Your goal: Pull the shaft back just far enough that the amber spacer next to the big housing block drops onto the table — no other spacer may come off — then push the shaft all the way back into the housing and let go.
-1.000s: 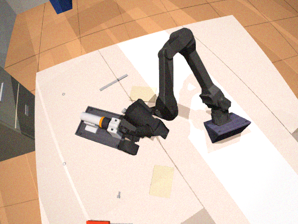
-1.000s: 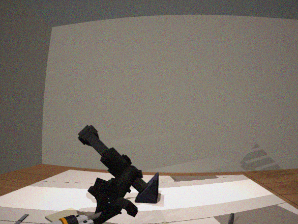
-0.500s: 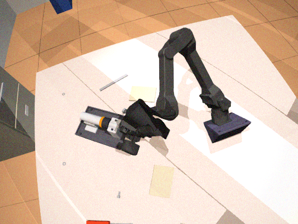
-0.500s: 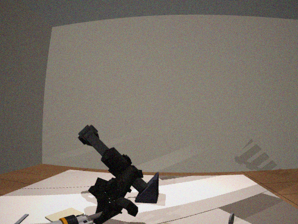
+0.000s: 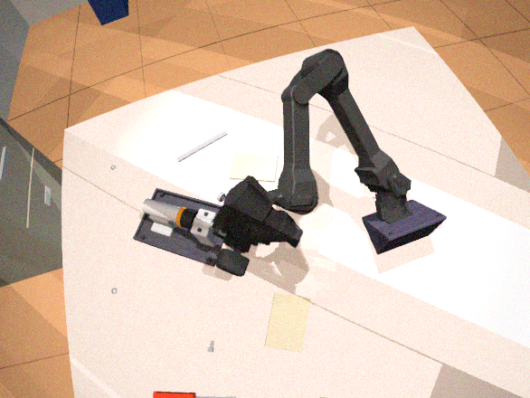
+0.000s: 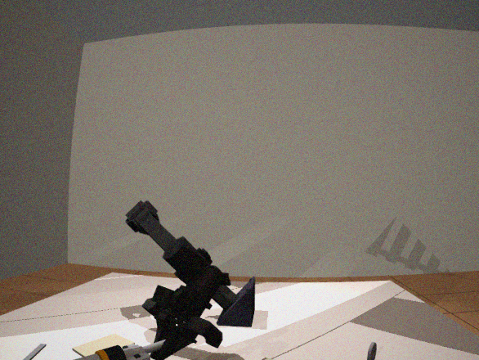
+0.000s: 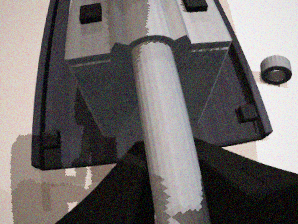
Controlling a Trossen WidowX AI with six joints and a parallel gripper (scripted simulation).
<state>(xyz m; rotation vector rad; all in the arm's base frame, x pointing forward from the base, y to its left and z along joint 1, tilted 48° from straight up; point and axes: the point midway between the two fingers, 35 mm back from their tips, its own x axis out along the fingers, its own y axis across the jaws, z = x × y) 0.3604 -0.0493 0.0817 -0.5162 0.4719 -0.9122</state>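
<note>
The light grey shaft (image 7: 165, 100) (image 6: 154, 347) runs out of a light grey block (image 5: 204, 222) (image 7: 90, 37). My gripper (image 7: 162, 149) (image 5: 221, 227) is shut on the shaft, in front of that block. The amber spacer (image 5: 181, 217) (image 6: 101, 355) sits upright against a big pale cylindrical body (image 5: 160, 211), which looks like the housing. A black ring (image 5: 188, 219) (image 6: 115, 353) sits between the amber spacer and the light grey block. These parts stand on a dark tray-like base (image 5: 144, 232) (image 7: 41, 100). The wrist view does not show the amber spacer. The fingertips are partly hidden.
A small grey ring (image 7: 276, 70) (image 5: 221, 196) lies beside the base. Yellow sheets (image 5: 254, 167) (image 5: 288, 322), a grey bar (image 5: 202, 146), a small bolt-like part (image 5: 211, 346) and tiny rings (image 5: 113, 167) (image 5: 114, 290) lie farther off. A red object (image 5: 175, 394) is at the image's bottom edge.
</note>
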